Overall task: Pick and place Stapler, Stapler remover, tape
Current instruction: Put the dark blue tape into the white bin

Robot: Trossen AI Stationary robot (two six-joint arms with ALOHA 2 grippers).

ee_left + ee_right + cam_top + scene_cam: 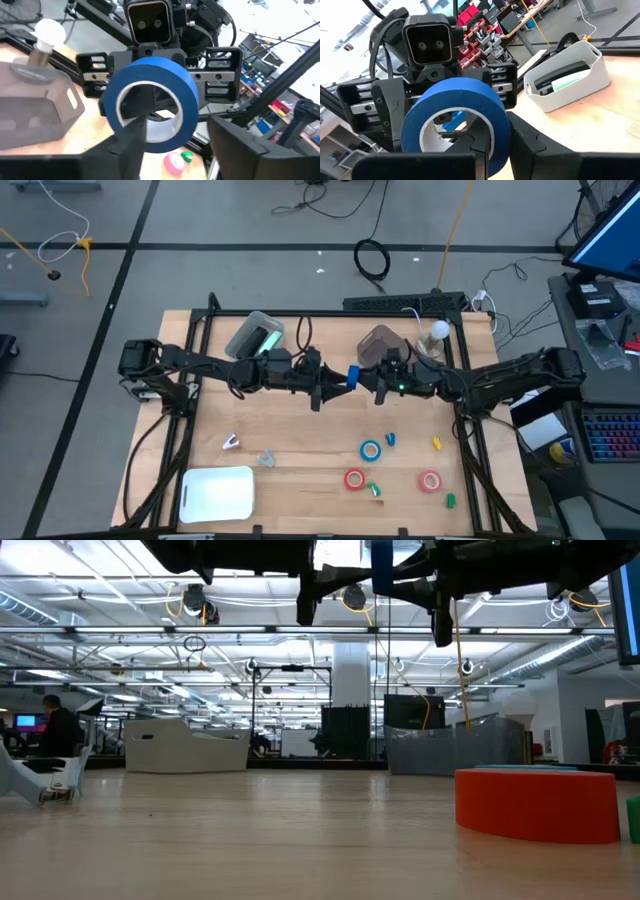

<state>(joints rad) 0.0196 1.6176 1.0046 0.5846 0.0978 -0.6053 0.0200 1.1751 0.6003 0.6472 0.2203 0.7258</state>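
**Tape held in mid-air between both arms**

I have the two arms meeting nose to nose high over the middle of the table [300,435]. The blue tape [353,376] hangs between them, well clear of the wood.

The right gripper [366,380] is clamped on the tape, with one finger through the ring and the other on the outside of the band. The left gripper [335,385] has one finger [132,142] poked through the same ring, but its jaws stand wide apart and grip nothing. I read this as a handover, with the ring turned face-on so each side can hook a finger in. Which way it goes I can't say for sure.

Three more rolls [371,449] lie flat on the near right of the table, one blue and two red, among small coloured bits. A white tray [218,492] sits near left, and two bins [255,335] stand along the far edge.

The table is pale bare wood on a black frame. Beyond it is an open lab floor with cables and benches (a person [60,730] sits far off on the left of the low view).
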